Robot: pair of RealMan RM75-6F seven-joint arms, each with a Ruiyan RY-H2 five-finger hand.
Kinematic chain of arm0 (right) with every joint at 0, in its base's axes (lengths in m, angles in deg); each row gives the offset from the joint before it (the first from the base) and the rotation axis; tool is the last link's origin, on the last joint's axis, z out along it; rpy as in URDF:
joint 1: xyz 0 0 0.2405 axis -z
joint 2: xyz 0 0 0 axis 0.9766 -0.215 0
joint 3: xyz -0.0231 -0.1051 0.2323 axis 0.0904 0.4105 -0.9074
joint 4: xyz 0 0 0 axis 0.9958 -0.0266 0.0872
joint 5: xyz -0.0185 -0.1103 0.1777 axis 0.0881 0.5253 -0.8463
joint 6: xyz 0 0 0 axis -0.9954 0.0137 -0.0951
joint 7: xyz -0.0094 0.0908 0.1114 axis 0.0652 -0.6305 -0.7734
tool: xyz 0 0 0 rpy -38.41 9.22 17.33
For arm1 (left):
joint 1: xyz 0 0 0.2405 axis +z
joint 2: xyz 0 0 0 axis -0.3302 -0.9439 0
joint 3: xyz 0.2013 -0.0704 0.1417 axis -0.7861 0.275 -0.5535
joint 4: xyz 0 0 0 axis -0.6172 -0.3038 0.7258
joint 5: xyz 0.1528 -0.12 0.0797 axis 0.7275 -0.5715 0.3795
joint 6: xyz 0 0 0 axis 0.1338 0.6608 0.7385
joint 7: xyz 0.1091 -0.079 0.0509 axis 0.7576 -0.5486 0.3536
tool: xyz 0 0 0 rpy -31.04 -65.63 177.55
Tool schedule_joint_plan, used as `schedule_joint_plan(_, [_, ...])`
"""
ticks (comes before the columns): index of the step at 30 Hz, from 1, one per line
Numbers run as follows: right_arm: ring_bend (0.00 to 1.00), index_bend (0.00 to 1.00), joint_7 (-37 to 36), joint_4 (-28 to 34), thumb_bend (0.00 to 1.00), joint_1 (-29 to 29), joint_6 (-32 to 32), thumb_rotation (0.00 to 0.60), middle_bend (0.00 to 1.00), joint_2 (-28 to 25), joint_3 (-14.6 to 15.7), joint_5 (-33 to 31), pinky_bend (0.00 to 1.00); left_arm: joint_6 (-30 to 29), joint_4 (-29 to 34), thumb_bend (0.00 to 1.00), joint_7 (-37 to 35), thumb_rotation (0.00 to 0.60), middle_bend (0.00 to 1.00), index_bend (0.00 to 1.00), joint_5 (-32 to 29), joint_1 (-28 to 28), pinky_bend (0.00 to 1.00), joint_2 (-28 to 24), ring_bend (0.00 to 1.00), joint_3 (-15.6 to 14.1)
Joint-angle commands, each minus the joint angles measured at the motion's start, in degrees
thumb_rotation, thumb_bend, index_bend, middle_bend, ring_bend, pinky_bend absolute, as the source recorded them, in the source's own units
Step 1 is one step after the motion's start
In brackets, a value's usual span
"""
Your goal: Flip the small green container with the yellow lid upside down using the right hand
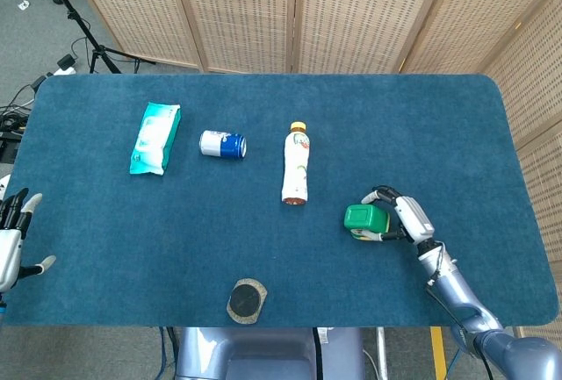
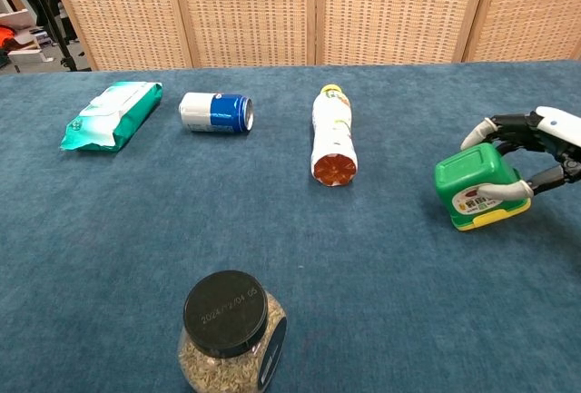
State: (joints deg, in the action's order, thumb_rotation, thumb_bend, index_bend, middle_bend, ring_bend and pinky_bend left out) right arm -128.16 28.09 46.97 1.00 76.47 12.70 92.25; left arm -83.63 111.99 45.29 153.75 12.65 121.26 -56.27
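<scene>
Our right hand [image 2: 536, 152] grips the boxy glossy green plastic container [image 2: 474, 184], yellow lid [image 2: 495, 219] down, at the blue carpet's [image 2: 381, 266] three o'clock.

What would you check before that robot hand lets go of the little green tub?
1. Right robot hand holds the green container: ok.
2. Yellow lid faces down: ok.
3. Lid resting flat on the table: cannot tell; it looks slightly tilted.
4. Bottle lies apart from the container: ok.
5. Left robot hand off at the table's edge, holding nothing: ok.
</scene>
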Motion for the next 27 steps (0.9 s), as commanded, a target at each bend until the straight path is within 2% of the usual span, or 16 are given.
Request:
schedule_joint_plan(1, [0.02,0.21,-1.1,-1.0,0.59,-0.1,-1.4,0.6,0.09,-0.2,1.0,0.7,0.22,0.0,-0.1,0.0,-0.1,0.6,0.0,0.0,0.1,0.0,0.0,0.0,0.0,-0.1])
schedule_joint_plan(3, [0.0,0.05,-1.7,-1.4,0.5,-0.2,-2.2,0.6,0.0,-0.5,1.7,1.2,0.16,0.0,-0.1,0.0,-0.2,0.6,0.0,0.0,0.0,0.0,0.0,-0.1,0.0,0.0])
schedule_joint_plan(5, [0.0,0.0,-3.0,-1.5,0.47,0.0,-2.0,0.6,0.0,-1.2,1.9,1.2,0.14,-0.3,0.0,0.0,-0.5,0.6,0.0,0.0,0.1,0.1,0.0,-0.2,0.0,0.0])
schedule_joint_plan(12, [0.0,0.0,-3.4,0.9,0.47,1.5,3.8,0.6,0.0,-4.4,1.1,1.7,0.08,-1.0,0.0,0.0,-1.2,0.6,0.0,0.0,0.8,0.4,0.0,-0.4,0.0,-0.1])
schedule_joint_plan(16, [0.0,0.0,-2.0,4.4,0.46,2.1,6.9,0.6,0.0,-7.5,0.8,2.1,0.07,-1.2,0.1,0.0,-1.3,0.6,0.0,0.0,1.2,0.5,0.0,-0.5,0.0,-0.3])
schedule_joint_plan(20, [0.0,0.0,0.6,9.5,0.4,2.5,9.1,0.6,0.0,-11.6,0.2,2.3,0.05,-1.7,0.3,0.0,-1.5,0.6,0.0,0.0,1.5,0.7,0.0,-0.7,0.0,-0.3])
schedule_joint_plan(22, [0.0,0.0,2.9,12.2,0.28,2.8,9.6,0.6,0.0,-13.8,0.1,2.3,0.03,-1.9,0.4,0.0,-1.6,0.6,0.0,0.0,1.6,0.8,0.0,-0.7,0.0,-0.3])
schedule_joint_plan(24, [0.0,0.0,7.5,15.6,0.07,3.2,9.5,0.6,0.0,-16.9,0.4,2.4,0.01,-2.2,0.4,0.0,-1.8,0.6,0.0,0.0,1.8,1.0,0.0,-0.8,0.0,-0.3])
schedule_joint_plan(26, [0.0,0.0,16.6,21.7,0.0,4.1,8.1,0.6,0.0,-21.8,1.1,2.0,0.0,-2.6,0.4,0.0,-1.7,0.6,0.0,0.0,2.0,1.1,0.0,-0.8,0.0,-0.3])
schedule_joint_plan(27, [0.0,0.0,21.3,25.2,0.0,4.6,7.3,0.6,0.0,-23.9,1.2,1.4,0.0,-2.8,0.4,0.0,-1.6,0.6,0.0,0.0,2.1,1.2,0.0,-0.8,0.0,-0.3])
